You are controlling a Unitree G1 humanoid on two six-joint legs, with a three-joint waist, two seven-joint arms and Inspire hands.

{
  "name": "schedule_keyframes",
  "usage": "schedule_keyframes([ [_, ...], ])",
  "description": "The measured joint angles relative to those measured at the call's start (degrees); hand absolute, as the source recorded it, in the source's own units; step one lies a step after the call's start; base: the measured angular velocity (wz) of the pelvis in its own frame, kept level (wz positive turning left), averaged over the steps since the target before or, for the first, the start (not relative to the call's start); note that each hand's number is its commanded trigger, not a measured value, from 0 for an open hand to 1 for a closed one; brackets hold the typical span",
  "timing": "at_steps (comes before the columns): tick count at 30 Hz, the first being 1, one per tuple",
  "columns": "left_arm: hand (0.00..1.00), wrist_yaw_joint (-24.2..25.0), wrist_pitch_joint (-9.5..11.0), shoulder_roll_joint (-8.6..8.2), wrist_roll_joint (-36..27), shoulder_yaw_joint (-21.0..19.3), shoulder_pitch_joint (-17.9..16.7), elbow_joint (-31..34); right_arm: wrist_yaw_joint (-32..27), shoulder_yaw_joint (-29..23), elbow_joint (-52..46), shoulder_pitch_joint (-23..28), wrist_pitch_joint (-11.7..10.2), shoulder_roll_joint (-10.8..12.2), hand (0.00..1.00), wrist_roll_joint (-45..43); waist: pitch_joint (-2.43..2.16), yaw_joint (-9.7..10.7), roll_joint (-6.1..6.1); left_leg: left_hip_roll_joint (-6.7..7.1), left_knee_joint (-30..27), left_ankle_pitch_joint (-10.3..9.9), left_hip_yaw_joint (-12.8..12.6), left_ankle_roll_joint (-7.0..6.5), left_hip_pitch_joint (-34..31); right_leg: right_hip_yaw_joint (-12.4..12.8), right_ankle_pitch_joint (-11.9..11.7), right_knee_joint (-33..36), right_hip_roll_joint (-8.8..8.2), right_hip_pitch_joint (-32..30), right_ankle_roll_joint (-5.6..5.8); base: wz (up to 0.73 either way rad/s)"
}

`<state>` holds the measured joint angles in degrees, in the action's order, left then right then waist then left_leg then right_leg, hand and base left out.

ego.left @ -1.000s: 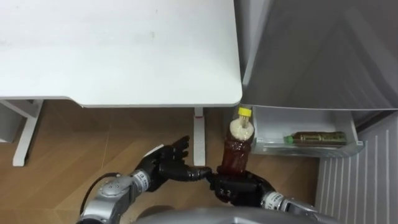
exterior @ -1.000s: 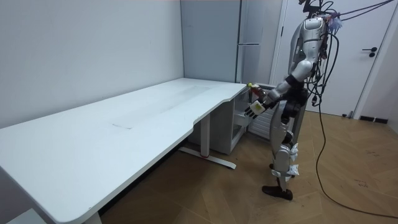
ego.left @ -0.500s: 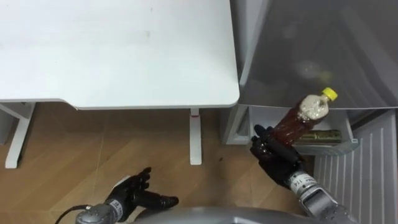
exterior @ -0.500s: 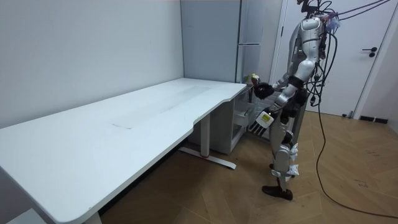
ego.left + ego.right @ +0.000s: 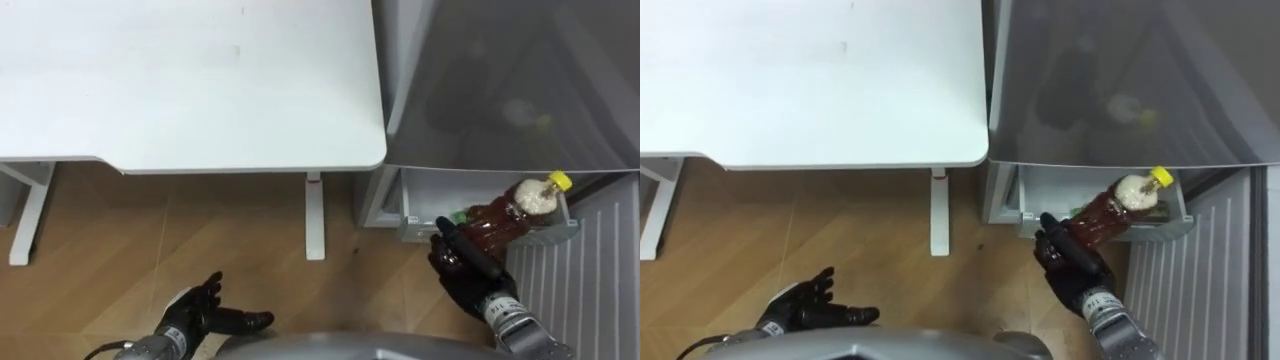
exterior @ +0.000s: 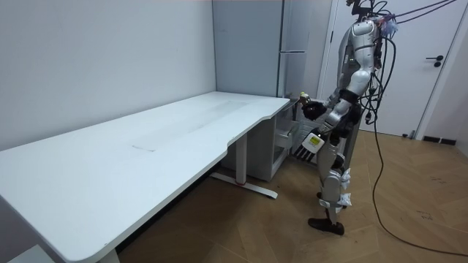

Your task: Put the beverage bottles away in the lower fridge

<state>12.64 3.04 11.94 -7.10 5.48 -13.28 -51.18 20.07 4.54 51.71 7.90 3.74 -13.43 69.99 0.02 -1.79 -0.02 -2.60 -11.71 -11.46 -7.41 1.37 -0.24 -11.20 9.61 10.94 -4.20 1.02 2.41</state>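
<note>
While the right hand (image 5: 468, 278) grips the tilted bottle (image 5: 505, 222), it should lay it flat in the fridge drawer (image 5: 415, 212) before letting go; left hand (image 5: 198, 312) hangs slack-fingered.

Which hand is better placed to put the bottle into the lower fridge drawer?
Right. The right hand has its fingers curled round the bottle, tilted above the open drawer. The left hand hangs open, low over the floor, holding nothing.

Black right hand (image 5: 466, 274) holds a glossy clear-plastic bottle (image 5: 503, 217). Above the hand, the fridge (image 5: 520, 90) is dull grey metal. Left of it are a smooth matt white table (image 5: 200, 80) and a wood-grain floor (image 5: 130, 240).
</note>
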Motion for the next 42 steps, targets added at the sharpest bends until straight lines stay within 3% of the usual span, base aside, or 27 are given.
schedule_keyframes([
  [3,0.0,-0.9,0.0,-0.01,-0.5,-0.4,0.0,-0.7,-1.4,-1.5,2.8,-1.3,0.0,0.1,1.0,2.3,-0.01,0.0,-0.14,0.0,-0.2,0.1,0.0,-0.1,-1.2,0.0,0.0,0.9,-0.13,-1.5,0.01,-0.01],
  [7,0.0,-1.2,-0.2,-0.07,-0.8,-0.9,1.9,-2.0,-4.6,-4.1,8.9,-6.6,0.1,0.3,1.0,6.5,0.16,-0.1,-0.36,0.05,-2.5,0.2,0.0,-0.27,-5.3,-0.2,0.0,3.2,-0.69,-5.7,-0.02,-0.01],
  [11,0.0,-2.4,-1.2,-0.11,-0.9,-0.8,4.9,-4.5,-8.0,-6.1,12.7,-12.6,0.1,0.2,1.0,9.5,0.77,0.0,-0.82,0.17,-4.9,0.4,0.0,-0.62,-9.5,-0.2,0.1,6.1,-1.24,-10.1,-0.13,0.0],
  [13,0.0,-3.7,-1.4,-0.13,-2.5,-0.6,6.7,-5.3,-10.9,-7.5,13.9,-16.6,0.1,0.1,1.0,11.6,1.38,-0.1,-1.3,0.2,-7.8,0.4,0.1,-0.64,-13.5,-0.1,0.4,9.0,-1.76,-14.1,-0.47,0.02],
  [18,0.0,-7.0,-1.8,-0.31,-2.4,0.5,12.0,-8.4,-18.1,-8.8,17.4,-25.7,0.1,-1.0,1.0,13.5,2.11,-0.4,-1.96,0.09,-13.3,0.5,0.2,-1.45,-22.4,0.2,0.8,14.9,-2.62,-23.1,-1.13,0.02],
  [21,0.0,-9.1,-1.9,-0.28,-4.6,0.6,13.8,-9.1,-23.0,-10.6,17.4,-30.0,0.0,-1.2,1.0,15.7,2.68,-0.5,-2.72,0.35,-16.1,0.4,0.2,-1.78,-27.2,0.8,2.3,19.1,-3.5,-28.5,-1.15,0.05],
  [25,0.0,-10.8,-1.7,-0.04,-9.1,2.8,15.5,-8.9,-28.8,-10.8,17.4,-33.8,-0.2,-3.6,1.0,17.3,2.7,-1.6,-2.83,0.35,-18.3,1.1,0.2,-2.09,-33.4,1.1,2.2,22.1,-3.88,-35.1,-1.19,0.01],
  [34,0.0,-14.4,-1.5,0.11,-9.1,4.3,18.7,-8.7,-36.6,-10.8,17.1,-40.5,-0.6,-8.2,1.0,16.6,2.75,-1.6,-2.99,0.86,-19.6,2.3,-0.1,-2.38,-42.0,1.7,1.7,25.4,-4.88,-44.5,-2.31,0.04],
  [42,0.0,-17.0,-1.4,1.58,-10.5,9.2,20.7,-8.6,-38.0,-10.2,17.0,-44.6,-0.6,-9.1,1.0,15.4,3.32,-1.5,-3.98,1.47,-19.5,2.4,-0.7,-2.43,-43.3,1.7,2.1,26.0,-5.79,-46.3,-2.16,0.01],
])
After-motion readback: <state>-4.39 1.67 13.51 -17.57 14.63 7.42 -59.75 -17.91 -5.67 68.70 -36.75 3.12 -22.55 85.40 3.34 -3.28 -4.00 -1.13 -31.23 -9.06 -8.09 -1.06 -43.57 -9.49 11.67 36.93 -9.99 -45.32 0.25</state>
